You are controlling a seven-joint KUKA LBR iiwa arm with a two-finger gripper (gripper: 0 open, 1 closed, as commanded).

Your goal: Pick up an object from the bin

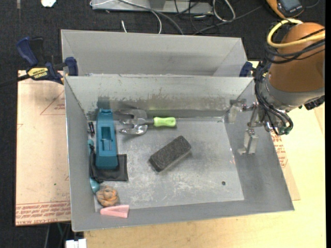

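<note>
**Pick not yet begun: gripper at the bin's right wall, nothing lifted**

The gripper is seen hanging low beside the right wall of the grey bin, over bare floor. Whether it is open or closed cannot be told, and no object is seen in its grasp. The nearest object, a dark grey block, lies mid-floor, well apart from it. A green-handled tool, a blue tool, a brown lump and a pink wedge lie further left. Choosing, approach, grasp and lift are all judged still outstanding.

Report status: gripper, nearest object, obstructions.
Gripper by right wall of bin. Nearest thing: dark grey block, mid-bin, untouched. Nothing between them.
</note>
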